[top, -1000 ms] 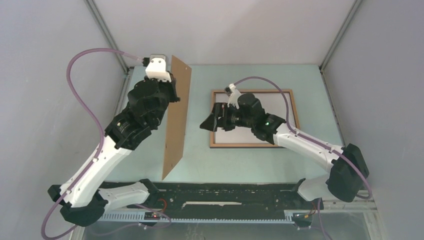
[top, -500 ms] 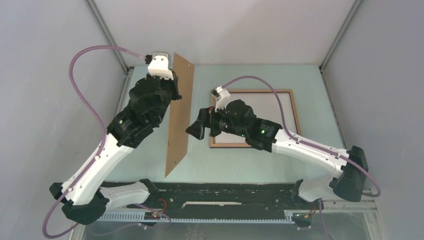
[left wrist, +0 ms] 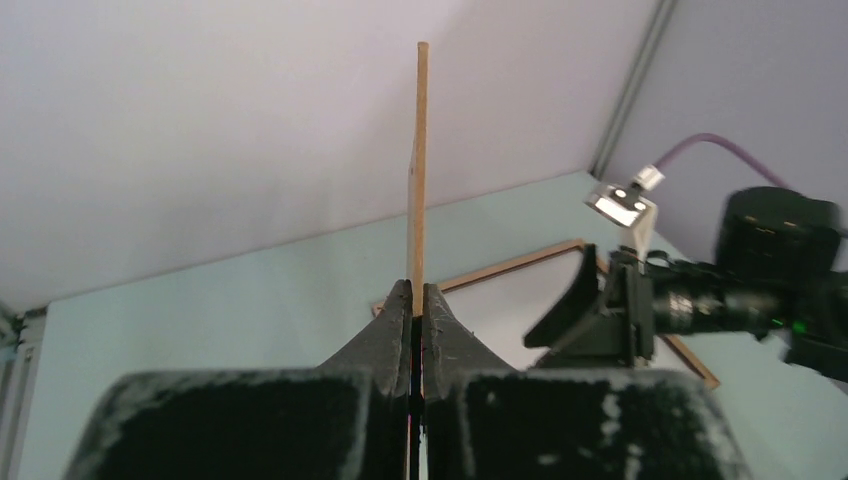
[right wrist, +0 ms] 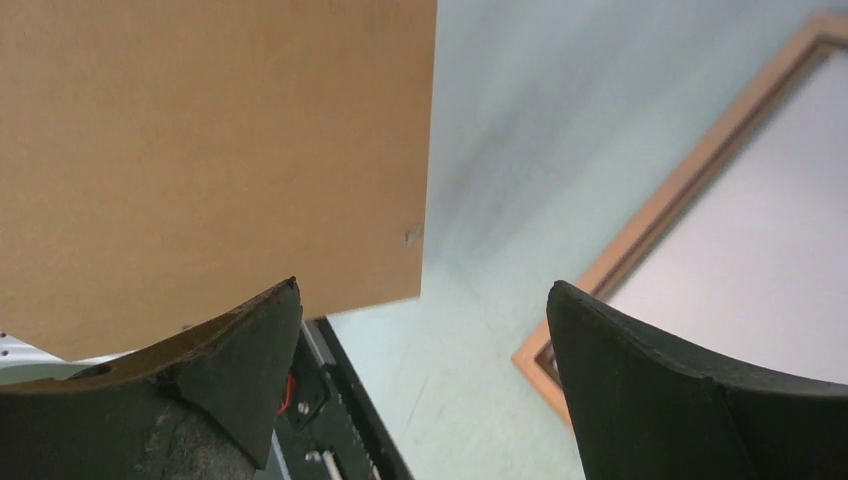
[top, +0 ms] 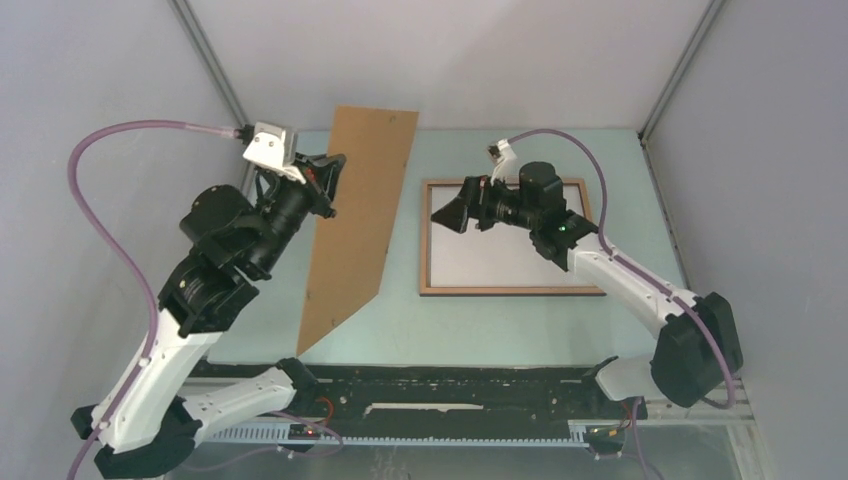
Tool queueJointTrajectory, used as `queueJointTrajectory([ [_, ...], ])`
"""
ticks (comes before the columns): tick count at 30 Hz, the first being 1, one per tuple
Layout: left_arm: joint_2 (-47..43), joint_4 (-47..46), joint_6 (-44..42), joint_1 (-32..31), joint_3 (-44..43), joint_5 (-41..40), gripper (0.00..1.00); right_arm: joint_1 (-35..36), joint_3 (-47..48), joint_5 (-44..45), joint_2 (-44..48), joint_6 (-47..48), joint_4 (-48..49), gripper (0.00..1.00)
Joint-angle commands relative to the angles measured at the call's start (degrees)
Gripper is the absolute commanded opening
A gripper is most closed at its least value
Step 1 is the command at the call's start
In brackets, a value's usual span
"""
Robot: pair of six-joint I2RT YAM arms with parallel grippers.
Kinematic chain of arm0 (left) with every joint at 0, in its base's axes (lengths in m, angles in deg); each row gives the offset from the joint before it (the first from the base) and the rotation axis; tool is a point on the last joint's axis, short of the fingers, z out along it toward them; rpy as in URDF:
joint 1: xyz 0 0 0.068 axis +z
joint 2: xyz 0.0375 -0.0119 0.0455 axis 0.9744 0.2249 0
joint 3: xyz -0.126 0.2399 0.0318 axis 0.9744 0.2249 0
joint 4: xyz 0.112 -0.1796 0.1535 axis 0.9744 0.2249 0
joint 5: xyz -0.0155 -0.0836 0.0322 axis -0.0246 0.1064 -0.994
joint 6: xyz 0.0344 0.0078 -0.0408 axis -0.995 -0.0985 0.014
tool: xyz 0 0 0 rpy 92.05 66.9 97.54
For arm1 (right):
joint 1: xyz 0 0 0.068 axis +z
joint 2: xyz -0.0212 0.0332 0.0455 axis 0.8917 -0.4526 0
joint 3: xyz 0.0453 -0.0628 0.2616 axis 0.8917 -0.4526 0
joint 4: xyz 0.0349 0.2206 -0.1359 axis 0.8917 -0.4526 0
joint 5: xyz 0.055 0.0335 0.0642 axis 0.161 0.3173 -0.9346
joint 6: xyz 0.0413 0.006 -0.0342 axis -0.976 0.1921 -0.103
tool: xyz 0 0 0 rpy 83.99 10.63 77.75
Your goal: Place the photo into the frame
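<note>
1. The frame (top: pixel 500 291) lies flat on the bench (top: pixel 625 190), right of centre, with its light wood face up.
2. A plain white sheet fills its opening. As far as I can see this is the photo (top: pixel 490 262), with no print showing.
3. The right tool (top: pixel 447 216) hangs over the frame's left part, above the photo and not touching it. Its fingers are spread wide, grasping nothing, and it points left.
4. The left tool (top: pixel 328 176) is clenched on the edge of the brown backing board (top: pixel 355 225). It holds the board tilted, left of the frame and apart from it.
5. I cannot tell whether the board's lower corner touches the bench.
6. In the left wrist view the board stands edge-on, pinched between the two fingers.
</note>
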Motion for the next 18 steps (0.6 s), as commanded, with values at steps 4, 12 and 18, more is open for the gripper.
queueJointTrajectory([
  [4,-1.9,-4.4,0.3,0.1,-1.2,9.5,0.00,-3.2,-0.9,-18.6,-11.9,-4.9,32.2,0.95],
  [12,-3.1,-3.0,3.6,0.2,-3.1,16.6,0.00,-4.6,-3.8,-30.8,-23.6,-22.9,66.4,0.85],
  [18,-3.4,-3.2,5.9,0.2,-2.7,18.4,0.00,-3.7,-4.9,-32.2,-26.4,-29.8,78.8,0.83],
])
